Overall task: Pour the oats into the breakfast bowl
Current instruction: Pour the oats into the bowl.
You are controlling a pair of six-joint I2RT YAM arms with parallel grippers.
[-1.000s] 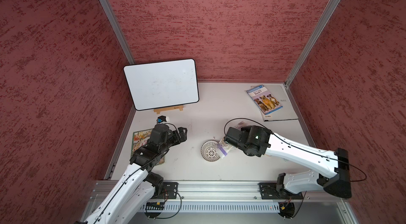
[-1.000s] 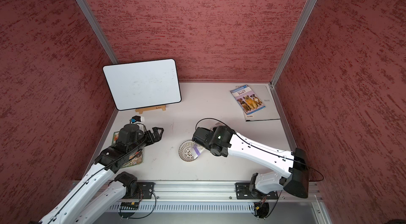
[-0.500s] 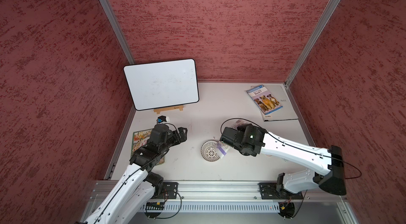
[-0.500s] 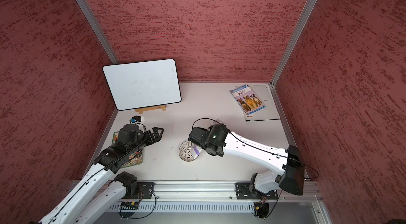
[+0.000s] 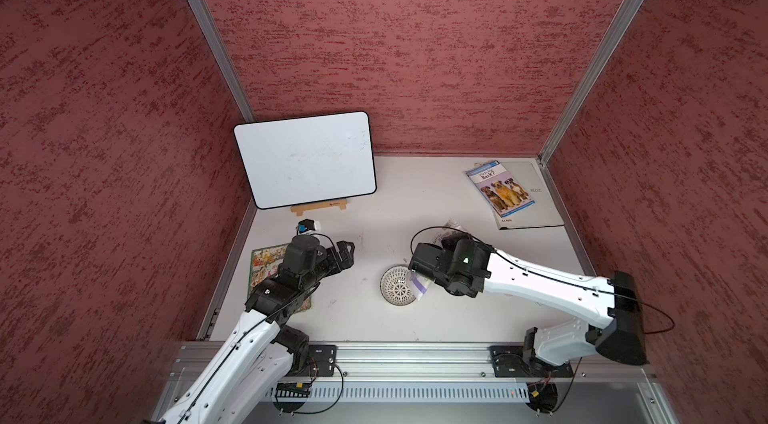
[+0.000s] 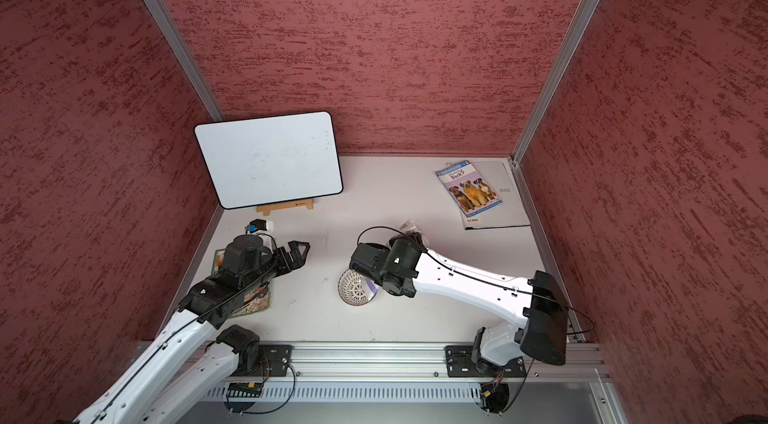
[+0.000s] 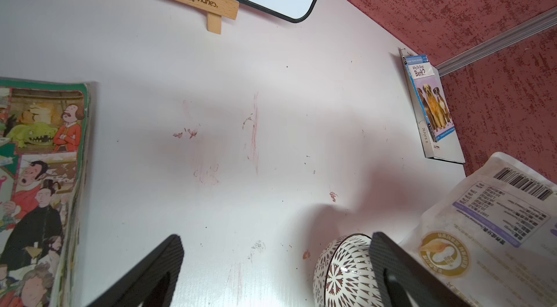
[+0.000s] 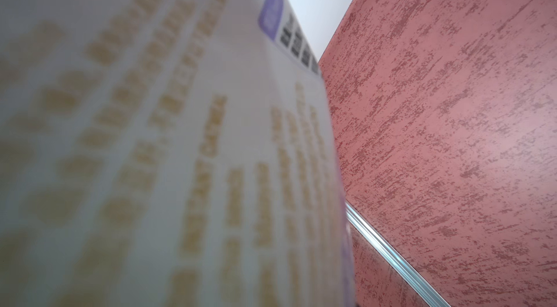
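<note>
The right gripper (image 5: 419, 274), jaws clamped on the oat pouch (image 7: 482, 230), is holding it tilted over the breakfast bowl (image 5: 395, 285) near the surface's front edge, presumably so the oats land inside. The left gripper (image 5: 348, 250), jaws apart, is hovering clear.

The left arm (image 5: 245, 347) and right arm (image 5: 548, 282) had glossy white shells dotted with small dark screw holes, and black housings at joints and wrists. 1 thin black cable (image 5: 552, 273) ran along each. A green light (image 5: 466, 259) showed on the right wrist housing. The left gripper (image 5: 350, 254) had black, finely textured fingers (image 7: 159, 266).
</note>
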